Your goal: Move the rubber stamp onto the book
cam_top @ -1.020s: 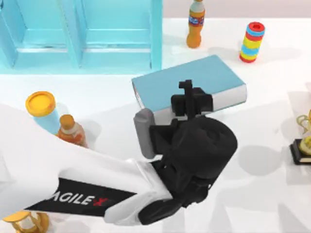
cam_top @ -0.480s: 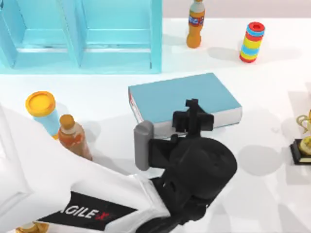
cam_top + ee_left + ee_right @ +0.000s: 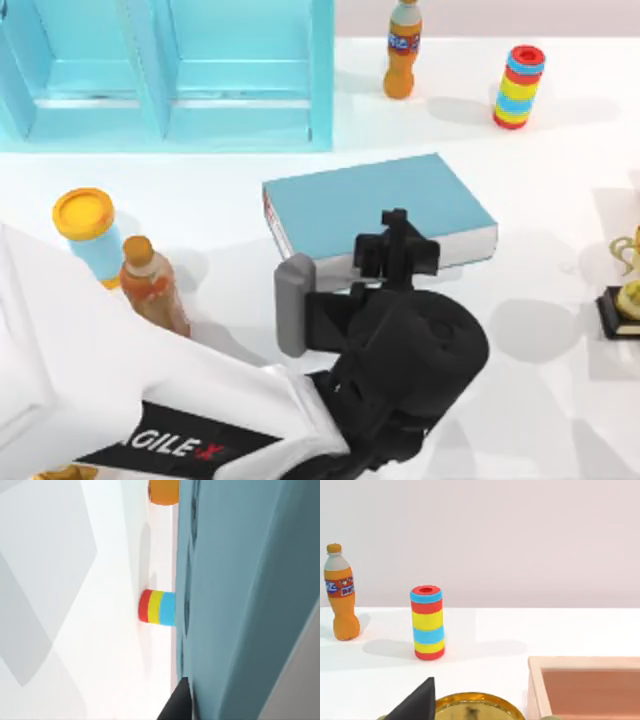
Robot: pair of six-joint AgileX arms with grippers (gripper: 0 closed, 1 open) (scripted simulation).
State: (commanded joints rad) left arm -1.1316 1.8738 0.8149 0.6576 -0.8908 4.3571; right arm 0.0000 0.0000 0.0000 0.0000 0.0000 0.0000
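Rubber stamp hidden; left claw [image 3: 397,245] hovers at the book's [image 3: 370,200] six-o'clock edge, grip state unclear, placement apparently unfinished, judging cautiously.

left tool [image 3: 396,250] over book's [image 3: 370,200] near edge | brown bottle [image 3: 153,286] at left

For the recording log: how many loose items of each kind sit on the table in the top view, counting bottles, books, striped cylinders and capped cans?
Bottles: 2, an orange soda bottle and a brownish-orange bottle
Books: 1, the book
Striped cylinders: 1, the striped cylinder
Capped cans: 1, a light-blue can with a yellow lid
Total: 5
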